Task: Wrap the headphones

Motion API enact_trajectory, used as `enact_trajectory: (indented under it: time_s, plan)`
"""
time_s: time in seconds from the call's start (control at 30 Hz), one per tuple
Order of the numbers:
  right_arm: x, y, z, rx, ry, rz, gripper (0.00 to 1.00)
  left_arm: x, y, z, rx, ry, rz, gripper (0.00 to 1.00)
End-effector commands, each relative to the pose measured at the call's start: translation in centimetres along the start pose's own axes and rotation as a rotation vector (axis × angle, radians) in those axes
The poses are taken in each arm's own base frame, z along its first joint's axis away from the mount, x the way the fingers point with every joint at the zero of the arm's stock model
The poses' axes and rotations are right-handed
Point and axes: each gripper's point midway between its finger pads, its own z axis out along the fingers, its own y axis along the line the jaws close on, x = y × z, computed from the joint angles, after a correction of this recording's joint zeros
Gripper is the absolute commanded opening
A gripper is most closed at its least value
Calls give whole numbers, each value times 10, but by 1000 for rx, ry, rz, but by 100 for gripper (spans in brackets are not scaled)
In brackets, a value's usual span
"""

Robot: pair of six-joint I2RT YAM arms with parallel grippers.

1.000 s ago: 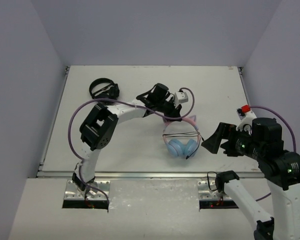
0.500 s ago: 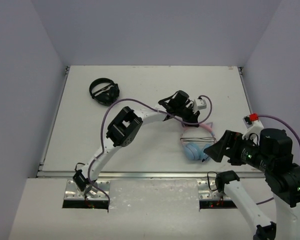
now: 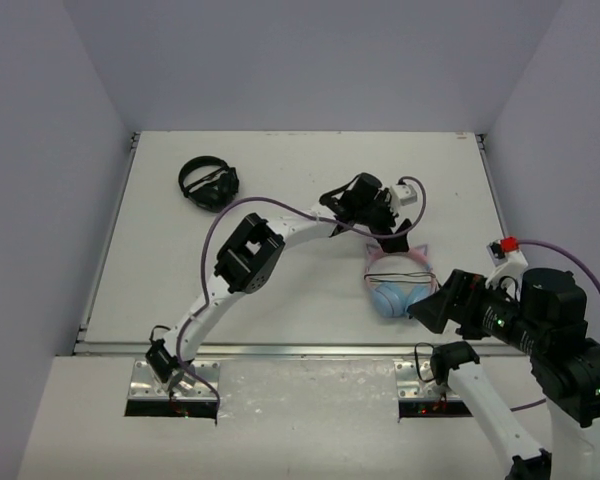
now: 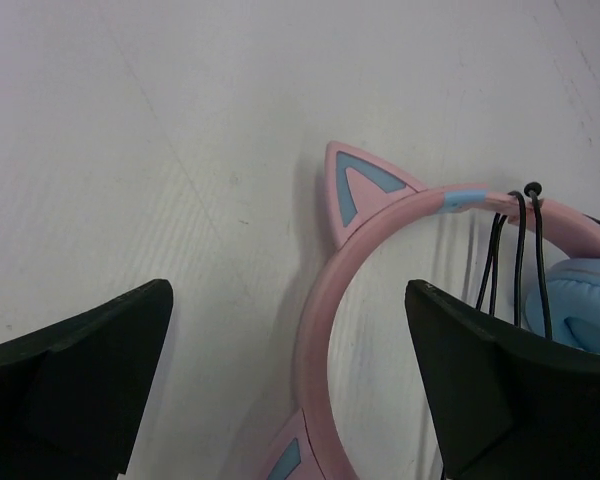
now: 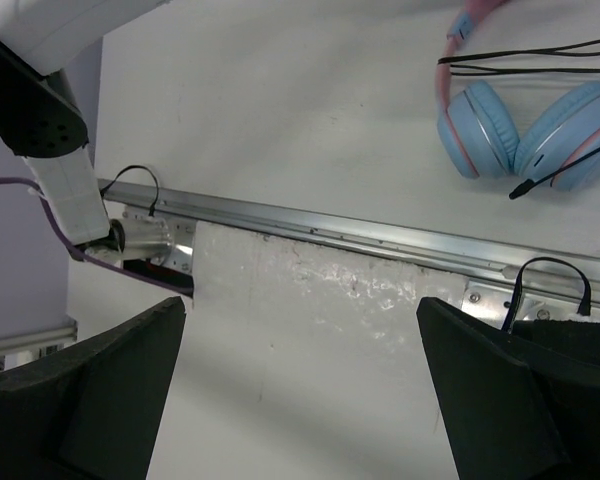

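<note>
Seen from above, my left fingertips show and partly cover the crown of the headphones point(image 3: 398, 297). In my left wrist view the pink headband point(image 4: 315, 340) runs off the bottom edge, and the blue ear cup point(image 4: 580, 300) and black cable point(image 4: 520, 250) pass behind my finger point(image 4: 510, 400). My right wrist view cuts the headband at the top edge and one cup at the right edge. The black headphones point(image 3: 208, 184) are too small to make out in detail.
</note>
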Motion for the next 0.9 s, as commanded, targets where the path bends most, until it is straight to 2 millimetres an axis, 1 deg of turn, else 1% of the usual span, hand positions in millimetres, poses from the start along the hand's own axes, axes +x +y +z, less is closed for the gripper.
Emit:
enact_trajectory:
  time_s: [0.0, 0.03, 0.07, 0.1, 0.13, 0.17, 0.2, 0.23, 0.27, 0.3, 0.33, 0.37, 0.4, 0.43, 0.47, 0.5, 0.53, 0.57, 0.63, 0.67, 0.73, 0.77, 0.87]
  plan:
    - [19, -7, 4, 30, 110, 31, 99, -120, -4, -53, -121, -195, 93, 100]
    - [17, -7, 6, 27, 109, 23, 99, -128, 3, -63, -176, -207, 90, 100]
    - [14, -6, 7, 22, 108, 4, 99, -148, 3, -81, -225, -235, 97, 100]
    - [9, -4, 9, 15, 100, -14, 99, -154, 10, -92, -280, -241, 89, 100]
    - [4, -4, 13, 19, 109, -27, 99, -160, 27, -108, -389, -250, 59, 100]
    - [-5, -4, 10, 33, 85, -52, 99, -168, 34, -133, -468, -251, 20, 100]
    - [-10, -8, 10, 64, 79, -88, 99, -170, 40, -149, -528, -258, -48, 100]
    - [-24, -17, 8, 129, 49, -126, 99, -178, 50, -192, -660, -272, -107, 100]
    - [-30, -21, 7, 168, 34, -128, 99, -178, 55, -218, -749, -283, -152, 100]
    - [-36, -27, 7, 207, 24, -156, 99, -177, 54, -244, -824, -300, -188, 100]
    - [-42, -33, 6, 247, 10, -169, 99, -137, 68, -268, -972, -244, -254, 100]
    - [-52, -45, 4, 326, -10, -186, 99, -153, 49, -324, -1054, -317, -267, 100]
    - [-56, -51, 2, 366, -17, -192, 99, -143, 46, -354, -1127, -322, -294, 100]
    - [-61, -55, 1, 396, -24, -201, 99, -108, 47, -378, -1229, -275, -341, 100]
    - [-67, -57, 0, 425, -33, -210, 99, -106, 29, -434, -1314, -319, -372, 100]
    - [-73, -65, -4, 479, -52, -214, 99, -93, 22, -462, -1385, -322, -400, 100]
    - [-78, -64, -8, 490, -74, -216, 99, -67, 4, -508, -1505, -317, -429, 100]
    - [-81, -65, -10, 501, -88, -220, 99, -54, -6, -529, -1572, -314, -447, 100]
    - [-88, -68, -14, 530, -118, -232, 99, -32, -29, -570, -1700, -340, -476, 100]
    - [-90, -69, -16, 536, -126, -237, 99, -23, -53, -592, -1728, -370, -485, 100]
    - [-90, -71, -17, 548, -128, -246, 99, -3, -73, -611, -1776, -379, -514, 100]
    - [-89, -72, -17, 548, -128, -252, 99, -2, -88, -624, -1771, -435, -525, 100]
    - [-88, -76, -20, 561, -140, -271, 99, 13, -105, -636, -1776, -447, -535, 100]
